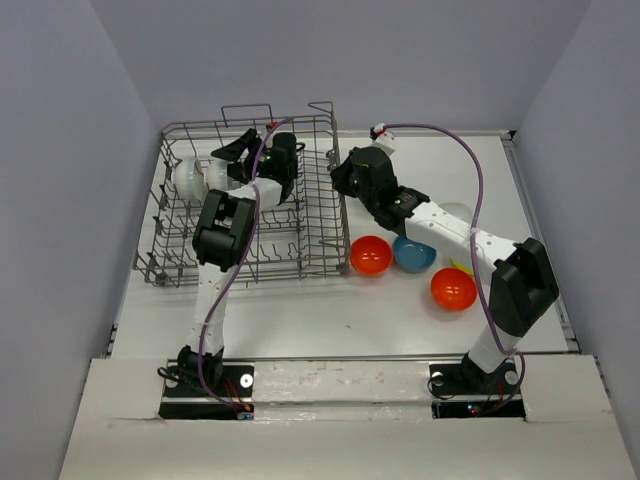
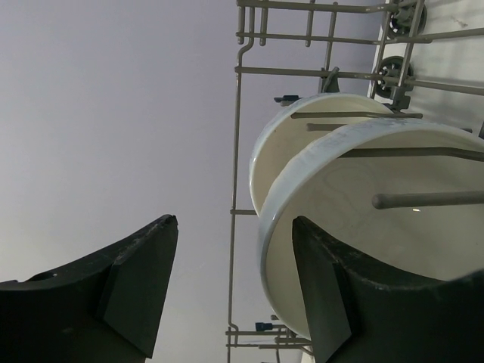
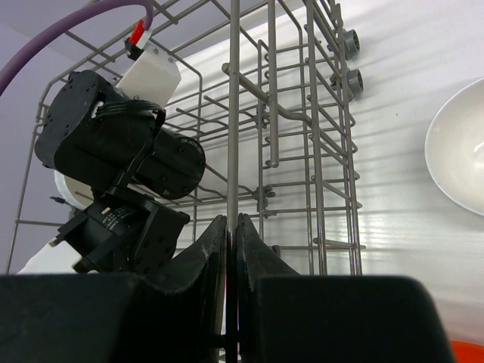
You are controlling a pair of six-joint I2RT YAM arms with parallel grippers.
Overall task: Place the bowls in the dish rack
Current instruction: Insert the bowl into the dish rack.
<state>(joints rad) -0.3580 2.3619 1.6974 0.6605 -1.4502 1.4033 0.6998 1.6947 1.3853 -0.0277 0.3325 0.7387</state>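
While left hand (image 2: 234,227) gapes empty beside half-hidden white bowls (image 2: 393,227), right hand (image 3: 232,223) pinches dish rack (image 3: 233,113) wire.

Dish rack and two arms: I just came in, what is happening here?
Bowls are being loaded into the dish rack. The left gripper is open inside it, beside two white bowls standing on edge. The right gripper is shut on a wire of the rack's right wall. Two orange bowls and a blue bowl wait on the table, right of the rack.
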